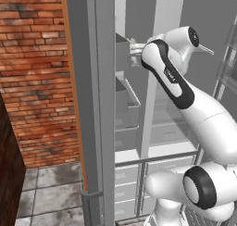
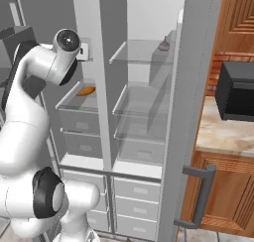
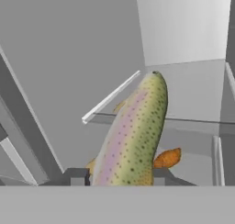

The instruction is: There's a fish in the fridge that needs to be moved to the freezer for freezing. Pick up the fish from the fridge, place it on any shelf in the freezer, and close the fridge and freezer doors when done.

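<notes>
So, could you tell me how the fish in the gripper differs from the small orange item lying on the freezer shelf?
The fish is long, speckled green with a pink stripe; the orange item is short, stubby and plain orange. The fish is clamped between the gripper fingertips and held in the air inside the freezer; the orange item lies loose on a grey bin shelf below it. Both are within the freezer's narrower half.

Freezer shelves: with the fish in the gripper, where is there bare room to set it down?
The gripper holds the fish inside the freezer. The grey bin shelf ahead, bordered by the back wall and side walls, looks bare. The lower bin is partly taken by an orange item, with bare room beside it.
</notes>
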